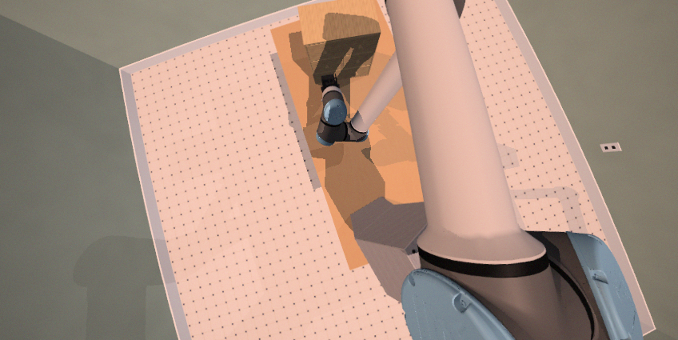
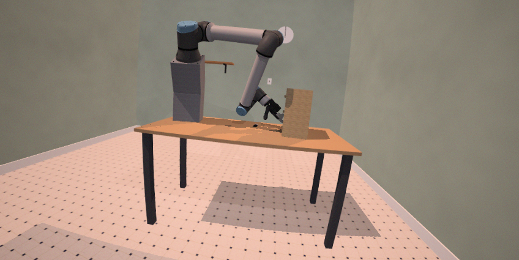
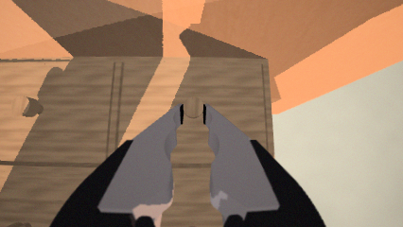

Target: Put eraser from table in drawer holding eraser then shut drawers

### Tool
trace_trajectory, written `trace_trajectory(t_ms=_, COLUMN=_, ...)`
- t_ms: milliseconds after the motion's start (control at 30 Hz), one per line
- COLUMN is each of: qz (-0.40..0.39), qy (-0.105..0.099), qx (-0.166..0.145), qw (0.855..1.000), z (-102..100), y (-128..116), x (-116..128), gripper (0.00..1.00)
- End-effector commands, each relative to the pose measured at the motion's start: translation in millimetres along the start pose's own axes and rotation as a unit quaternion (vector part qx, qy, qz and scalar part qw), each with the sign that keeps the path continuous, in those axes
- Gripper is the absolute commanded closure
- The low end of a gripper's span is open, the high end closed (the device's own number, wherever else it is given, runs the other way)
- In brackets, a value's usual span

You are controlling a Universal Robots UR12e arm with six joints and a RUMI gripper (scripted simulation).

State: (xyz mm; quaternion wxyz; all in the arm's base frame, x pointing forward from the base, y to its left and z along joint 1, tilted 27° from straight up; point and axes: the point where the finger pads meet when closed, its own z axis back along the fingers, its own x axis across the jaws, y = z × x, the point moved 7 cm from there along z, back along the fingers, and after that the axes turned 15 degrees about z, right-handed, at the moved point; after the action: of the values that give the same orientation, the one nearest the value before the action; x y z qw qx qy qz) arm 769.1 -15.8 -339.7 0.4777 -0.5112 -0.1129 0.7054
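Observation:
The wooden chest (image 2: 297, 113) stands upright at the far end of the table; it also shows in the overhead view (image 1: 342, 37). Its drawers look shut. In the wrist view my gripper (image 3: 193, 105) is shut on a round wooden drawer knob (image 3: 193, 106) on the chest front, low on the chest. A second knob (image 3: 29, 106) sits on the neighbouring drawer. From the side my gripper (image 2: 280, 115) touches the chest's front face. A small dark thing (image 2: 254, 125), perhaps the eraser, lies on the table in front of the chest. The insides of the drawers are hidden.
The arm's grey pedestal (image 2: 187, 90) stands at the other end of the table. The table edge runs close behind and beside the chest. A small shelf (image 2: 218, 63) hangs on the wall behind the arm.

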Motion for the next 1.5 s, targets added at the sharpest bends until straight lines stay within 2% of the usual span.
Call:
trace_trajectory(t_ms=0, qz=0.0, qy=0.0, qx=0.0, qw=1.0, z=1.9, y=-0.2, x=0.3, gripper=0.93)
trace_trajectory(t_ms=1467, qz=0.0, qy=-0.001, qx=0.001, qw=1.0, z=16.2, y=13.1, x=4.0, gripper=0.93)
